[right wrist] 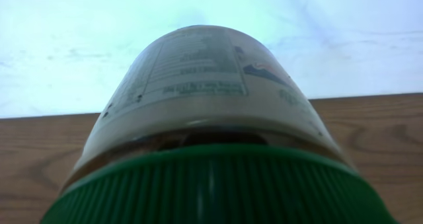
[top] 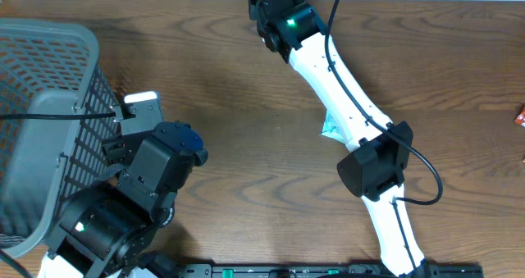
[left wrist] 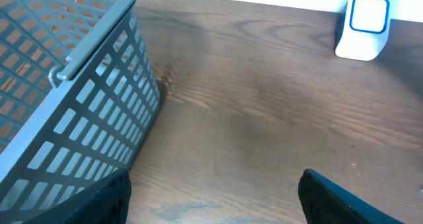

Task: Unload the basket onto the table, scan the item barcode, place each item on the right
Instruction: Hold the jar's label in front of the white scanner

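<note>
A jar [right wrist: 198, 72] with a pale printed label and a ribbed green lid [right wrist: 218, 184] fills the right wrist view, its lid end nearest the camera. It sits between the jaws of my right gripper, which is shut on it; the lid hides the fingers. In the overhead view my right arm [top: 344, 89] reaches to the table's far edge, where the jar is out of sight. The white scanner [left wrist: 362, 27] with a blue-framed window stands upright near the table's far edge, well to the right of the basket. My left gripper [left wrist: 215, 207] hangs open over bare wood, short of the scanner.
A grey mesh basket [top: 41, 106] takes up the left of the table, and its wall [left wrist: 86, 118] is close to my left finger. A teal packet [top: 330, 127] lies partly under the right arm. A small red item [top: 520, 116] sits at the right edge.
</note>
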### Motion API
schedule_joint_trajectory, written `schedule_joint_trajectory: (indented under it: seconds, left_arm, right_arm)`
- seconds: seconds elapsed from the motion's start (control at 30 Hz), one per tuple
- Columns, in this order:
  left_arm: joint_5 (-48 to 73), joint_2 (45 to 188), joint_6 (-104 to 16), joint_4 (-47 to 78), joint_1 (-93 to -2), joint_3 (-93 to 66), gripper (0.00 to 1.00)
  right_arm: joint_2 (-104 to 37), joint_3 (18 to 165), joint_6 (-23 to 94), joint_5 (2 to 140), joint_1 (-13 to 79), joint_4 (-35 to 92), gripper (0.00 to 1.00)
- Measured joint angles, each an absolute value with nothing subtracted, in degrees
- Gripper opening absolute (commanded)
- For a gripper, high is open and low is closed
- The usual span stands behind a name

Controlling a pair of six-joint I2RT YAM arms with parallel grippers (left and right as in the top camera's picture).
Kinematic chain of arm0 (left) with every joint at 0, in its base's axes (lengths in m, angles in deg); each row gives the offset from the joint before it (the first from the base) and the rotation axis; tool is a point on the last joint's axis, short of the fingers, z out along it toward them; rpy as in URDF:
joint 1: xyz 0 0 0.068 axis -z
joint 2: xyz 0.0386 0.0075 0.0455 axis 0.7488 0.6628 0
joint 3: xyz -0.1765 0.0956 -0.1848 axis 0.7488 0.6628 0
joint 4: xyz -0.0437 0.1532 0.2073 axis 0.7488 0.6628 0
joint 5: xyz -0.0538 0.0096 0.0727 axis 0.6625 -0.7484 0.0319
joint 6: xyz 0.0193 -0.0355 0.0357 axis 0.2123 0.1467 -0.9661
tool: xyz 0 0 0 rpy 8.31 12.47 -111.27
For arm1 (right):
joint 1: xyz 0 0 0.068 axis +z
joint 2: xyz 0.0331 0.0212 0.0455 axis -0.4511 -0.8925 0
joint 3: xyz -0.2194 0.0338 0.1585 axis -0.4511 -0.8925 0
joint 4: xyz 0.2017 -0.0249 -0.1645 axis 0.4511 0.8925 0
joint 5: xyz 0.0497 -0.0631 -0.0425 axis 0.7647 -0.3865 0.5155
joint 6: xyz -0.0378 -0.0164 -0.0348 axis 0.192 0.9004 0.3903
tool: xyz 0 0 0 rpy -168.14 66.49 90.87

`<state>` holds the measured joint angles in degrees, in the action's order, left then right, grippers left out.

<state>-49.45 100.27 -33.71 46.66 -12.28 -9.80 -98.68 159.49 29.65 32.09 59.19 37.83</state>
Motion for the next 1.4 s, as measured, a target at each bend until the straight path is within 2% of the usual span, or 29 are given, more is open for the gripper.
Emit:
schedule_joint_trajectory:
  seconds: [0.07,0.2,0.33,0.43,0.93,1.2,1.4]
  left_arm:
    - [-49.45,100.27,-33.71,46.66,-12.28,-9.8,0.81]
    - [-49.45,100.27,-33.71,46.66,-12.28,-9.8,0.82]
    - [-49.45,100.27,-33.71,46.66,-12.28,-9.8,0.81]
    - [-49.45,100.27,-33.71,46.66,-12.28,-9.8,0.81]
    - [-49.45,100.27,-33.71,46.66,-12.28,-9.8,0.81]
    - [-49.45,100.27,-33.71,46.66,-12.28,-9.8,0.81]
    - [-49.48,100.27,-33.71,46.68,-12.28,-9.8,0.81]
  right_arm:
    - [-98.68,159.47,29.67,31.79,59.19,38.73,0.55]
    - [-98.68,159.32,29.84,31.42,59.37,42.86,0.56]
    - [-98.68,159.1,30.11,29.91,59.46,42.66,0.48]
    - [-98.68,158.75,30.26,29.62,59.35,38.25,0.44]
    - [-103.99,148.24,30.5,34.91,53.58,10.86,0.42]
    - [-110.81,147.21,30.5,37.23,53.53,4.17,0.43]
    - [-113.61,147.19,30.5,37.69,53.51,3.67,0.44]
